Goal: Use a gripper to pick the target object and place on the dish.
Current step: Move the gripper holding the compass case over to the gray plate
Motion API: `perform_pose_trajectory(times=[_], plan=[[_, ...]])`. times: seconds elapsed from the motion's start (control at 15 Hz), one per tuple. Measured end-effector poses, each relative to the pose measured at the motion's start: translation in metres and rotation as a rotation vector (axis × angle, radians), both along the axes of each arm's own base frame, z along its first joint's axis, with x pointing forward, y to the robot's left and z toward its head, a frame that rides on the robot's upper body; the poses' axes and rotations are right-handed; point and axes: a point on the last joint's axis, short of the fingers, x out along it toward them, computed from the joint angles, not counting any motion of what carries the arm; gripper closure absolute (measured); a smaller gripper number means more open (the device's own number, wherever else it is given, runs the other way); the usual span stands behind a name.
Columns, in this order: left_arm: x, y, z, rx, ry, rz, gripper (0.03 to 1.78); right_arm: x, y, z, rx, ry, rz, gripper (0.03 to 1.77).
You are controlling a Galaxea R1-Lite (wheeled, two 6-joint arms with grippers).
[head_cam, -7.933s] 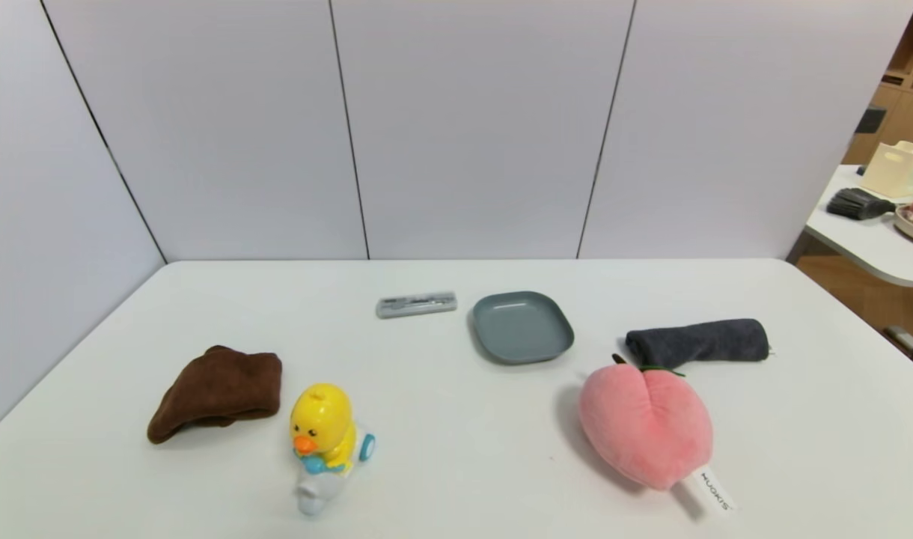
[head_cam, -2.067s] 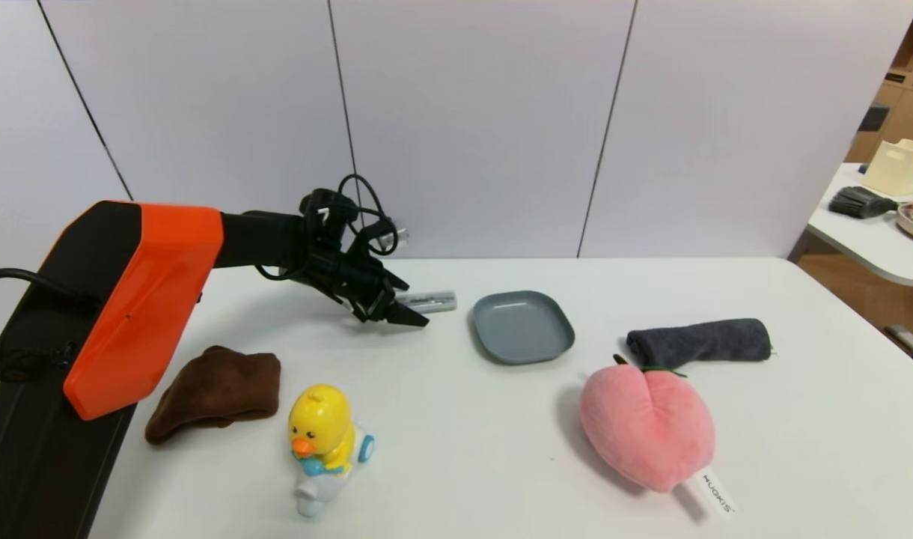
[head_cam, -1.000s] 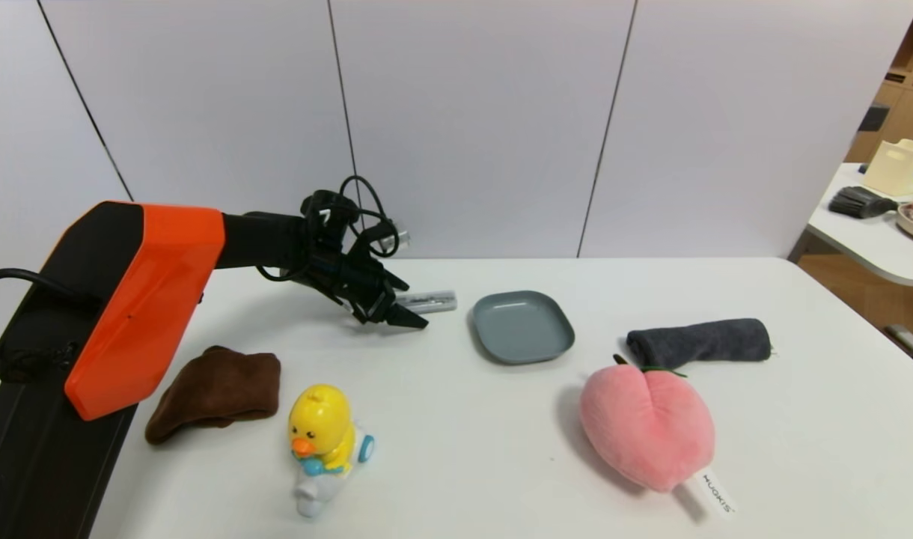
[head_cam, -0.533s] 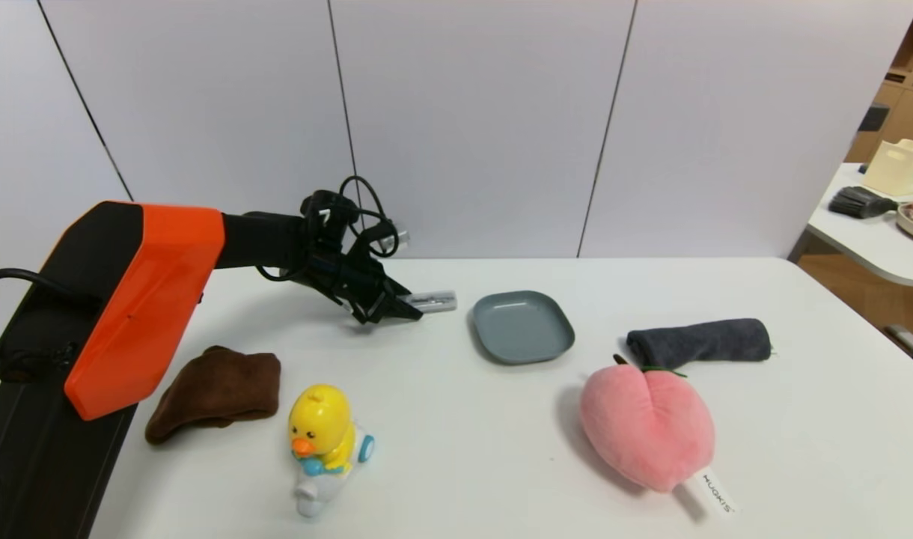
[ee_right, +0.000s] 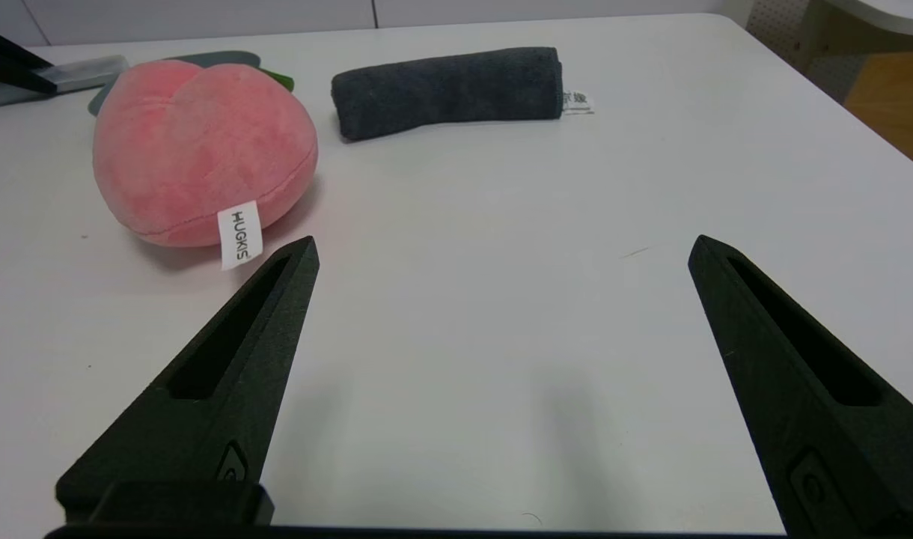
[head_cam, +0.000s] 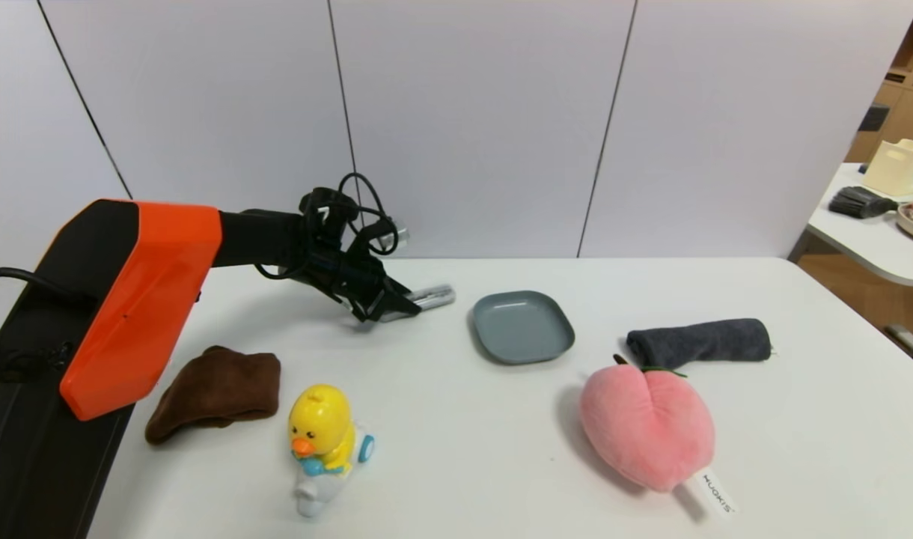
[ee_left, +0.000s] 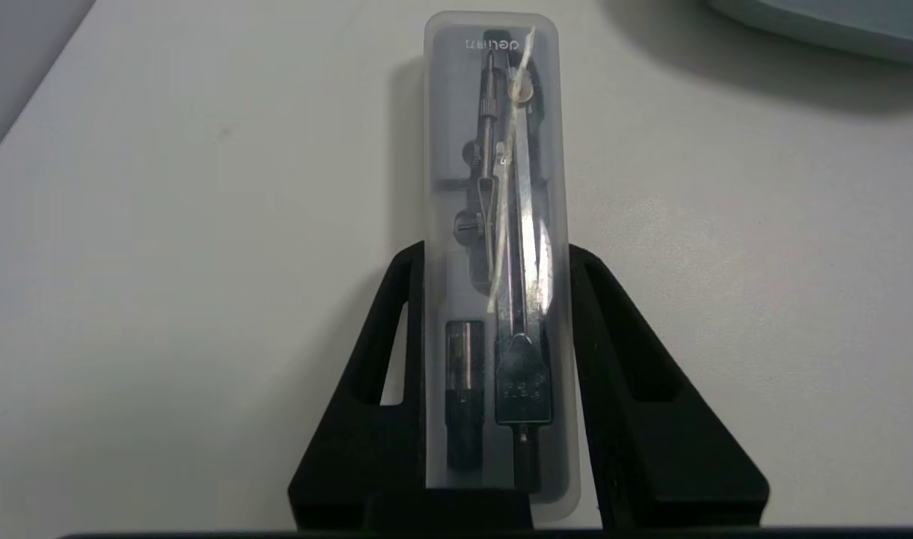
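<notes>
Translucent plastic case [ee_left: 494,187] is clamped between my left jaws [ee_left: 499,299]; grey-blue dish [head_cam: 522,327] is located nearby. My right jaws [ee_right: 504,251] are wide apart above the table [ee_right: 501,419].

Here's my left arm, reaching in from my left, wrist angled downward, and my left gripper [ee_left: 498,251] is closed in a firm grip, a finger pressed to each side! My right gripper [ee_right: 504,239] idles low, fingers spread wide.
</notes>
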Motion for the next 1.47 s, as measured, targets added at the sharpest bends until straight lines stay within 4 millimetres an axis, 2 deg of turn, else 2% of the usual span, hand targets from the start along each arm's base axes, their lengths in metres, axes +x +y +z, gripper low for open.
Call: perform_pose_trajectory(times=[0.27,0.47,0.6,1.0,1.47], plan=[[-0.010,-0.009,0.027,-0.016,-0.062,-0.023,1.22,0.000,0.000,0.000,0.000,0.000,0.000,0.09],[-0.025,-0.031,0.049,-0.021,-0.113,-0.064,1.22,0.000,0.000,0.000,0.000,0.000,0.000,0.09],[-0.035,-0.049,0.057,-0.022,-0.134,-0.099,1.22,0.000,0.000,0.000,0.000,0.000,0.000,0.09],[-0.055,-0.101,0.057,-0.030,-0.172,-0.200,1.22,0.000,0.000,0.000,-0.001,0.000,0.000,0.09],[-0.054,-0.135,0.035,-0.061,-0.223,-0.241,1.22,0.000,0.000,0.000,0.000,0.000,0.000,0.09]])
